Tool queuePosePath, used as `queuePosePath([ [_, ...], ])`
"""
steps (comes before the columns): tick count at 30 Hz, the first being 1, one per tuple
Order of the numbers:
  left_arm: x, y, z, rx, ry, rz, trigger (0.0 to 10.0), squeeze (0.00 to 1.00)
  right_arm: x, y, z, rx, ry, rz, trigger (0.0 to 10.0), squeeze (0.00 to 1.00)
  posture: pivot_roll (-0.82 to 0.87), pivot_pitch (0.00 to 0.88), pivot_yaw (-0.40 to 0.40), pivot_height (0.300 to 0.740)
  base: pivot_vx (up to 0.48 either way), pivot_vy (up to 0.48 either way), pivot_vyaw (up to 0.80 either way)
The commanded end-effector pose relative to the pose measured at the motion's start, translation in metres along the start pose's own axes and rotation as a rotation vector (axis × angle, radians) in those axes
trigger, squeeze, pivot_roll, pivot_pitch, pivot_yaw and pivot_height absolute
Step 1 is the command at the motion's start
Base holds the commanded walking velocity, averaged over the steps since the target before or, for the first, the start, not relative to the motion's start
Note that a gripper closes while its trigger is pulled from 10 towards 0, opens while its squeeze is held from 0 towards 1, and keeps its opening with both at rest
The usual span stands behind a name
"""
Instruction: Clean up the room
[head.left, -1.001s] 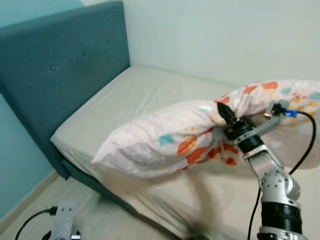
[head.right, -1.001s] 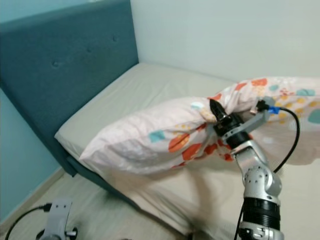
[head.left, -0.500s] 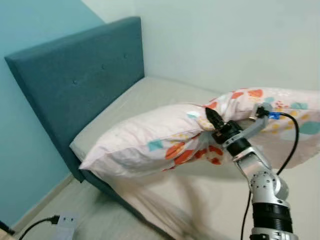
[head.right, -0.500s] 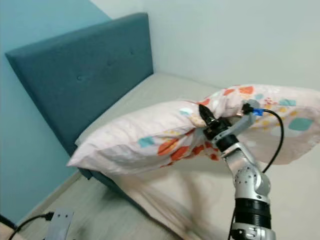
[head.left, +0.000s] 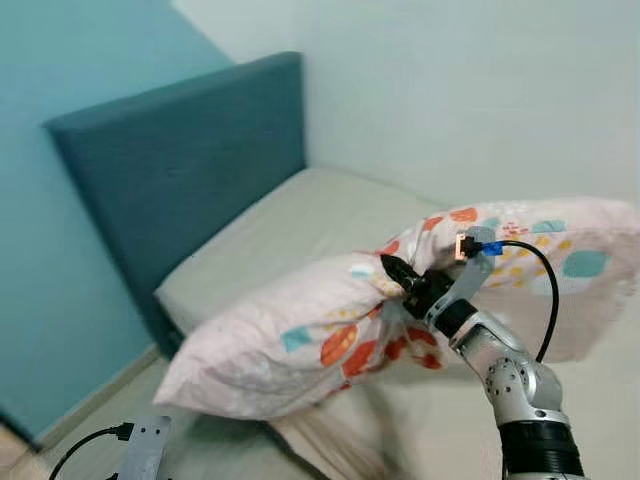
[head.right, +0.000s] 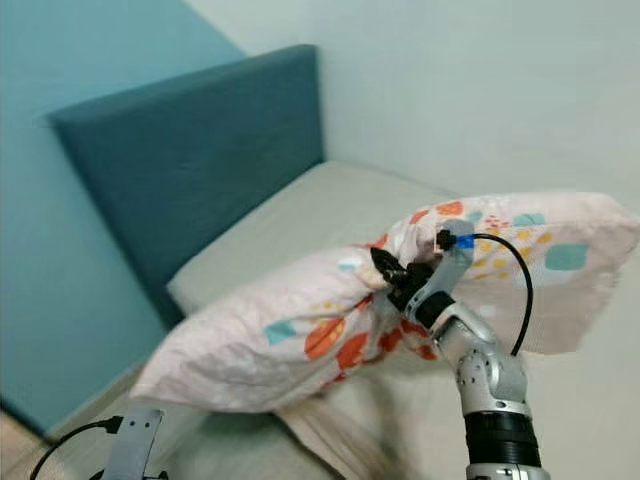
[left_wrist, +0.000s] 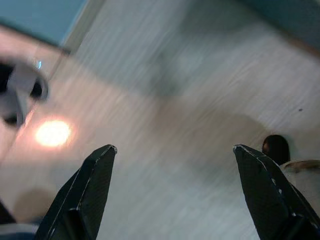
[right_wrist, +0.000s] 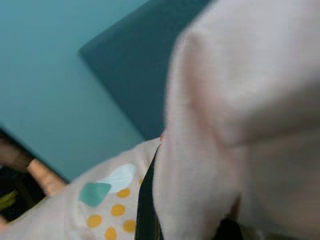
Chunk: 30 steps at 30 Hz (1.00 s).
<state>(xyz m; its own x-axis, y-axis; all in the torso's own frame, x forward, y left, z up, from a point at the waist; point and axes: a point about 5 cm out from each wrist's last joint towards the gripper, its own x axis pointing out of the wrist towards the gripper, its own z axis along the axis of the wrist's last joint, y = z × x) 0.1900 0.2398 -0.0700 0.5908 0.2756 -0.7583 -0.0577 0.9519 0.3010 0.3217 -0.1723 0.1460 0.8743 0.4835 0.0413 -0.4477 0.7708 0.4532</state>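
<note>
My left hand (left_wrist: 172, 195) hangs open over the floor (left_wrist: 190, 100). My right hand (head.left: 397, 274) pinches the patterned pillow (head.left: 330, 335) at its middle, holding it above the bed (head.left: 300, 225), near the teal headboard (head.left: 180, 170).

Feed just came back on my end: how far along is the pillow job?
Done: the patterned pillow is picked up, pinched mid-length by the right tool. In hand: it hangs in the air over the near edge of the bed, ends drooping. Left: setting it down on the mattress, probably by the teal headboard, then letting go. The left tool is open over the floor.
</note>
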Motion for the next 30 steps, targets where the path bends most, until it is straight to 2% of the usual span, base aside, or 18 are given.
queuePosePath([
  [1,-0.001,-0.001,-0.005,0.005,0.019,-0.009,10.0,0.0,0.006,0.014,0.009,-0.035,-0.057,0.078,10.0,0.0,0.01,0.0,0.005,0.731,0.0,0.0,0.75],
  [4,-0.001,-0.003,-0.006,0.002,0.022,-0.013,10.0,0.0,0.008,0.022,-0.005,-0.009,-0.023,0.114,10.0,0.0,0.01,0.0,0.004,0.731,0.0,0.0,0.75],
  [11,-0.001,-0.003,-0.007,0.005,0.029,-0.014,10.0,0.0,0.007,0.031,-0.017,0.022,-0.004,0.155,10.0,0.0,0.01,0.0,0.004,0.731,0.0,0.0,0.74],
  [25,-0.001,-0.003,-0.006,-0.001,0.025,-0.019,10.0,0.0,0.005,0.025,-0.01,0.029,-0.032,0.137,10.0,0.0,0.01,0.0,0.002,0.731,0.0,0.0,0.73],
  [30,0.0,-0.007,-0.002,-0.007,0.01,-0.046,10.0,0.0,0.008,0.015,-0.008,0.01,-0.045,0.029,10.0,0.0,0.01,0.0,0.002,0.731,0.148,0.0,0.42],
])
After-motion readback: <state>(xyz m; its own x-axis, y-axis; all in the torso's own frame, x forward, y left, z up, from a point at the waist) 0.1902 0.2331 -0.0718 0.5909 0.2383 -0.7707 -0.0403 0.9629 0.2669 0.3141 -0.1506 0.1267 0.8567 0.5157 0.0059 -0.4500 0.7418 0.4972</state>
